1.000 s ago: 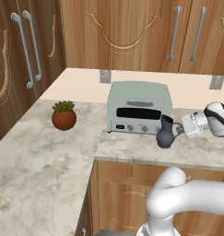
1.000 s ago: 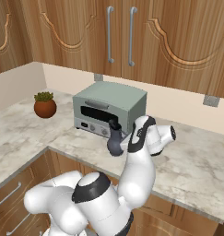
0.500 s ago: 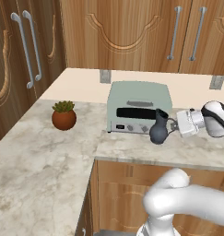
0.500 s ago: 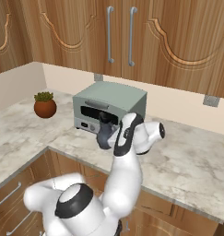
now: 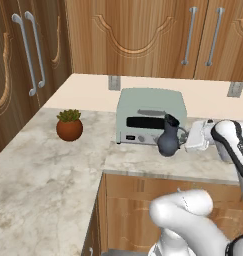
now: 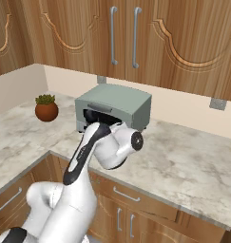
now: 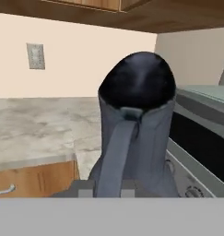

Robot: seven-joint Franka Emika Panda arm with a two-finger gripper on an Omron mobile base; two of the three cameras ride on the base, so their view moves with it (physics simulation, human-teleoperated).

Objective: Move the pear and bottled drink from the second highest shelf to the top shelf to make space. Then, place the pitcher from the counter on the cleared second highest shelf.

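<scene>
Far left in the left base view: tall wooden cabinet doors (image 5: 23, 75) with long bar handles, then a small potted plant (image 5: 69, 125) standing on the marbled surface (image 5: 48, 170), well apart from everything else. Further right, a pale green toaster oven (image 5: 150, 116) against the back wall, with upper cabinets (image 5: 143, 37) above it. Just in front of the oven's right end, the pitcher (image 5: 169, 137), upright, dark slate, spout to the left, handle turned to the right. Right of that, the hand (image 5: 185, 137), closed down to nearly its tightest on the pitcher's handle, wrist level and reaching in from the right edge. Hard to tell whether the belly rests on the surface or hangs just clear of it. From the hand view, the pitcher (image 7: 136, 124) seen close along the handle strap, the oven front (image 7: 201, 138) just beside it on the right, a wall outlet (image 7: 35, 56) off to the left. From the right base view, the white arm bent across the front of the oven (image 6: 114, 107), hiding the pitcher. Probably the carry stage for the pitcher, shelf not in sight. Risks from here: a thin handle grip letting the heavy belly swing or pivot between the fingers on a fast turn; a sideways swing knocking the belly into the oven so close beside it; a tilt under load spoiling an upright landing on the shelf.
</scene>
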